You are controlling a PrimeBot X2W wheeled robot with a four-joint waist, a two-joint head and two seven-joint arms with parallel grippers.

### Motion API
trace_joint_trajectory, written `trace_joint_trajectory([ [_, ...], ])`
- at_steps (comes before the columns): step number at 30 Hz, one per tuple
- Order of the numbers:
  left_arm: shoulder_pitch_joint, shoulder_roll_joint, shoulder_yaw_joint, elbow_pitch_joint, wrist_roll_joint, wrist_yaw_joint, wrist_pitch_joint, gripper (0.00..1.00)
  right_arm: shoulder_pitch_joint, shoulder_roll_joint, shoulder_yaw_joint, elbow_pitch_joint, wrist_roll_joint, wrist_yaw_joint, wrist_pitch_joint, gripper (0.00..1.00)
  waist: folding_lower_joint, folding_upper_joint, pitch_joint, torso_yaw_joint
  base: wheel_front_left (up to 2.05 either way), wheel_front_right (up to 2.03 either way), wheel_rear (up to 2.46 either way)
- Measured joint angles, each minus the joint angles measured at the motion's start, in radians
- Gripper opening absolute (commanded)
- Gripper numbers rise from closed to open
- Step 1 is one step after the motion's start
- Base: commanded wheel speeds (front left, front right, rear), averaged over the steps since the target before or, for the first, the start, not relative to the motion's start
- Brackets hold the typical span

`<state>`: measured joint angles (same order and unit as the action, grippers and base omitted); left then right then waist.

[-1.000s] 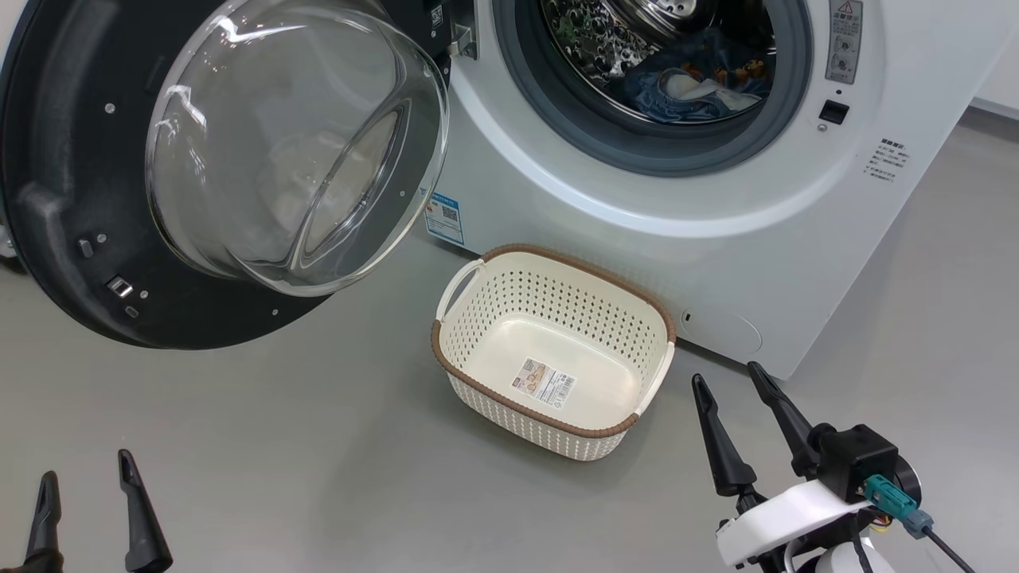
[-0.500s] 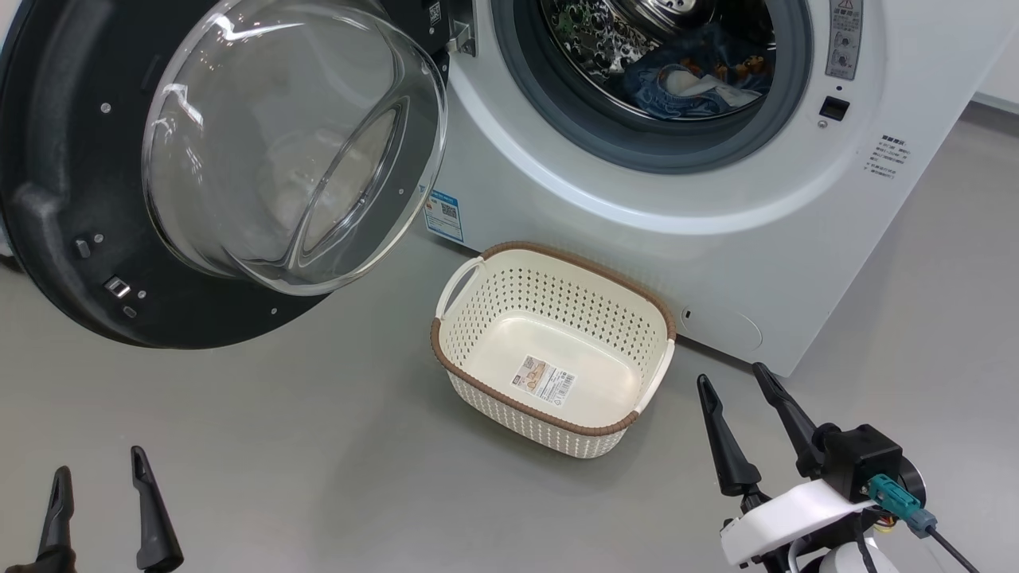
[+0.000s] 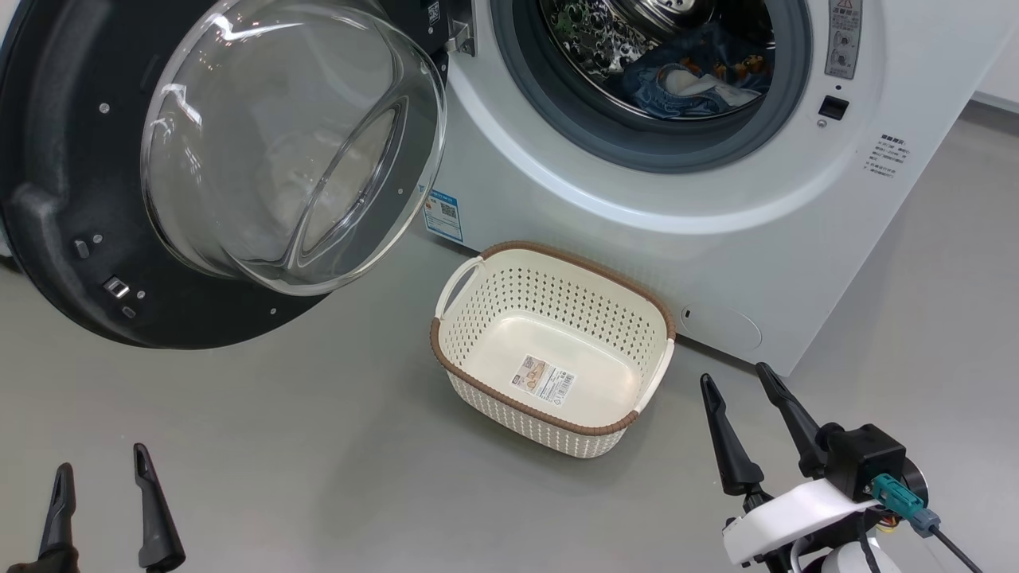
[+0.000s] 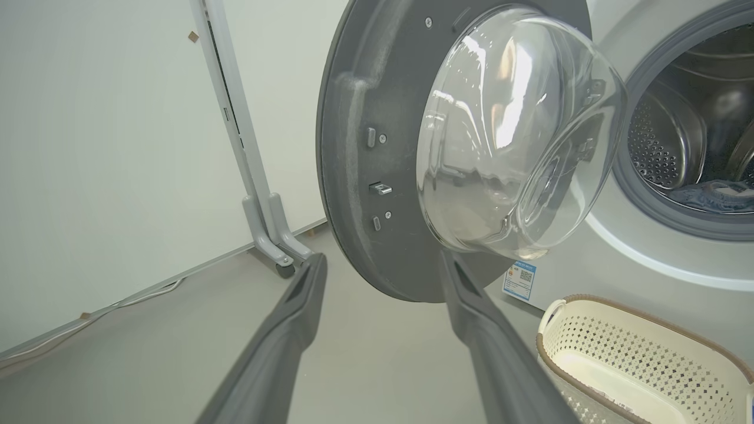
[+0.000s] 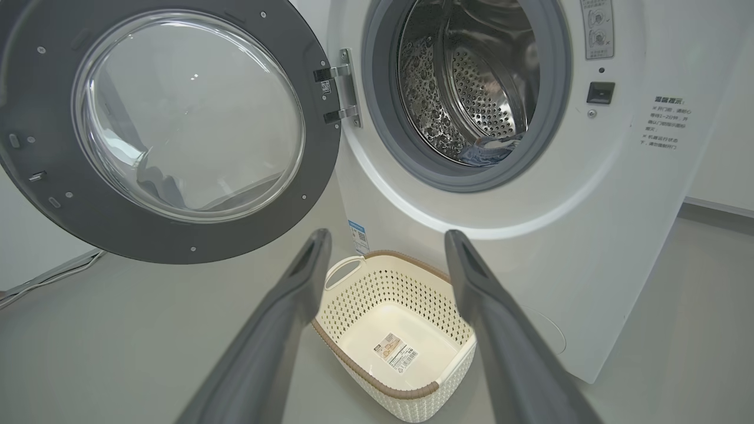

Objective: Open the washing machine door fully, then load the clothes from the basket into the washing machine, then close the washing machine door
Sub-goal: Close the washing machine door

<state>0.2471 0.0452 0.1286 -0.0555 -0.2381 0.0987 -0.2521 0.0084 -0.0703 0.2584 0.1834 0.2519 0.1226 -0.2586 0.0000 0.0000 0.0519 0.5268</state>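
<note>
The washing machine (image 3: 716, 263) is white, and its black washing machine door (image 3: 72, 199) hangs wide open on the left, glass bowl facing out. Blue clothes (image 3: 692, 79) lie in the steel drum, also visible as clothes (image 5: 483, 154) from the right wrist. On the floor before the machine stands the cream basket (image 3: 525, 410), holding only its label sticker. My left gripper (image 3: 102, 460) is open at the lower left, below the door. My right gripper (image 3: 735, 374) is open just right of the basket. The left wrist view looks past the left gripper (image 4: 383, 258) at the door's lower edge (image 4: 353, 176).
Grey floor surrounds the basket. A grey wheeled stand (image 4: 259, 224) and a cable (image 4: 118, 300) run along the white wall left of the door. The door's hinge (image 5: 341, 88) sits at the drum opening's left side. A blue sticker (image 3: 444, 215) marks the machine's lower front.
Both open grippers have drifted a little to the right in the head view. The drum and clothes sit slightly higher in the picture, so the camera shifted slightly.
</note>
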Motion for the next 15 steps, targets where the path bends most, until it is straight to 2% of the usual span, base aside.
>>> trace_joint_trajectory([
  [3, 0.0, 0.0, 0.0, -0.002, 0.0, 0.0, 0.0, 1.0, 0.0, 0.0, 0.0, 0.0, 0.0, 0.0, 0.0, 1.0, 0.0, 0.0, 0.0, 0.0, 0.0, 0.0, 0.0],
  [4, 0.0, 0.0, 0.0, -0.003, -0.002, 0.0, 0.0, 0.85, 0.0, 0.0, 0.0, 0.0, 0.0, 0.0, 0.0, 1.0, 0.0, 0.0, 0.0, 0.0, 0.0, 0.0, 0.0],
  [5, 0.0, 0.0, -0.001, -0.004, -0.012, 0.0, 0.0, 0.36, 0.0, 0.0, -0.001, 0.0, 0.0, 0.0, 0.0, 1.0, 0.0, 0.0, 0.0, 0.0, 0.0, 0.0, 0.0],
  [6, 0.0, 0.0, -0.003, -0.003, -0.024, 0.0, 0.0, 0.0, 0.0, 0.0, -0.001, 0.0, 0.0, 0.0, 0.0, 1.0, 0.0, 0.0, 0.0, 0.0, 0.0, 0.0, 0.0],
  [15, 0.0, 0.0, -0.011, 0.006, -0.055, 0.0, 0.0, 0.0, 0.0, 0.001, -0.007, 0.001, 0.0, 0.0, 0.0, 1.0, 0.0, 0.0, 0.0, -0.001, 0.0, 0.0, 0.0],
])
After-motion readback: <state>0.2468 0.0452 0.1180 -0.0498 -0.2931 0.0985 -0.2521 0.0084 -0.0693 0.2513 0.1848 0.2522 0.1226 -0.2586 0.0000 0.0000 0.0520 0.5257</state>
